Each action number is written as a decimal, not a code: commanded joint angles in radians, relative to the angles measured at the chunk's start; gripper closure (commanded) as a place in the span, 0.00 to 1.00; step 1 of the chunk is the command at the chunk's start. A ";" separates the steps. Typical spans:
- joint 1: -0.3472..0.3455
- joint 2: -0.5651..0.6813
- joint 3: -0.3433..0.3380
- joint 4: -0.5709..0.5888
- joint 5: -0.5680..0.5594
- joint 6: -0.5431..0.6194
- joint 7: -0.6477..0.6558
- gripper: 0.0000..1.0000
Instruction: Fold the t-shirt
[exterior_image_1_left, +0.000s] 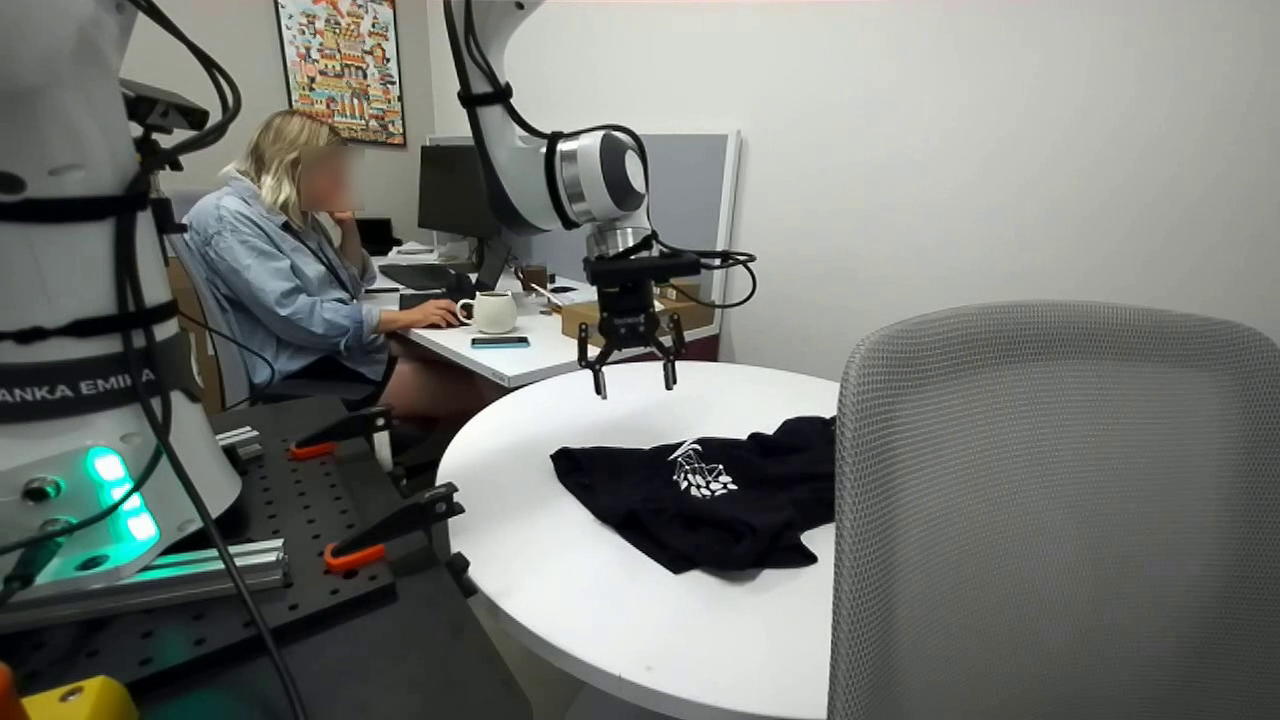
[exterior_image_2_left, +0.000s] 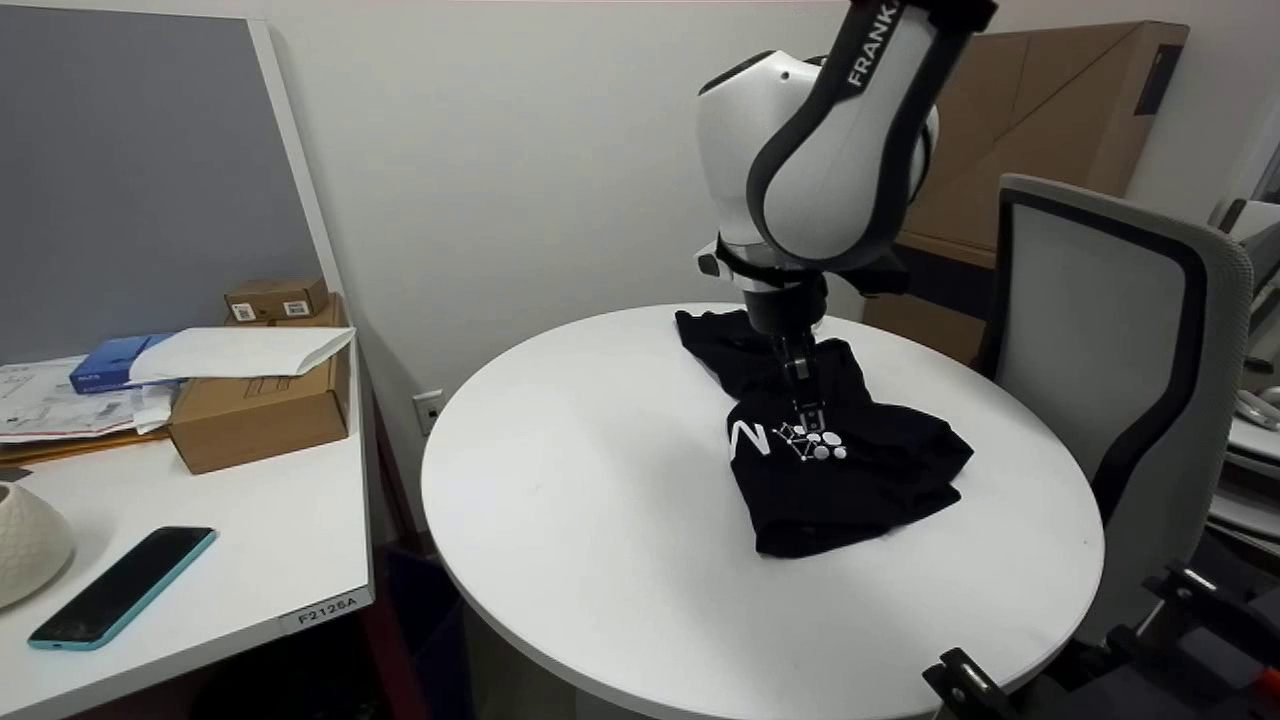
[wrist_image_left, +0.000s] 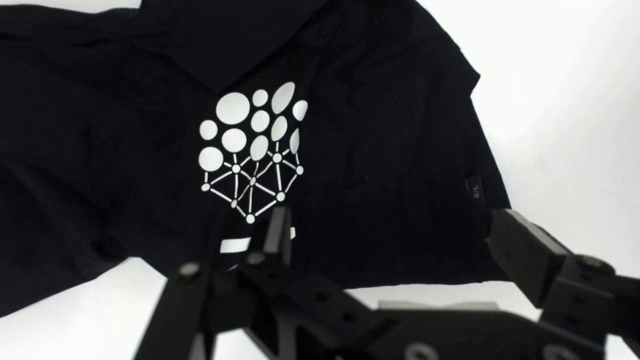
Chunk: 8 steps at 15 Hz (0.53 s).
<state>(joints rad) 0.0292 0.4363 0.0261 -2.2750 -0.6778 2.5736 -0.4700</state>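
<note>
1. Wrist view: your gripper (wrist_image_left: 390, 225) has its jaws spread wide with nothing between them. In an exterior view the fingertips (exterior_image_1_left: 670, 381) hang clear above the table (exterior_image_1_left: 600, 590), touching nothing.
2. The t-shirt (wrist_image_left: 390, 150) lies on the table, right under the gripper. One end is hidden behind the chair (exterior_image_1_left: 1040, 500) in an exterior view.
3. My read on the step: lining up a grab. Fold isn't done; outline is ragged and a flap (wrist_image_left: 225, 40) laps over beside the print (wrist_image_left: 259, 148).
4. Next: pick an edge, maybe the one by the small label (wrist_image_left: 475, 190). Go straight down, pinch cloth without jamming the table, lift, carry over, lay flat. Risk: catching the wrong number of layers.
5. Cloth: matte black, soft, creased, probably limp. Push sideways and it'll likely bunch. Black on black, so layer edges are hard for you to read.
6. Print: white ovals at one end, small dots linked by thin lines at the other.
7. Table: round, white, smooth-looking; shirt may slide. Chair beside it: grey mesh, curved top.
</note>
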 joint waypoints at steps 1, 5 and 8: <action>-0.009 -0.027 -0.033 -0.063 -0.062 0.112 0.058 0.00; -0.027 -0.022 -0.063 -0.111 -0.040 0.199 0.138 0.00; -0.002 -0.011 -0.116 -0.153 -0.093 0.255 0.214 0.00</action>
<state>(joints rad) 0.0043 0.4371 -0.0444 -2.3723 -0.7160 2.7670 -0.3357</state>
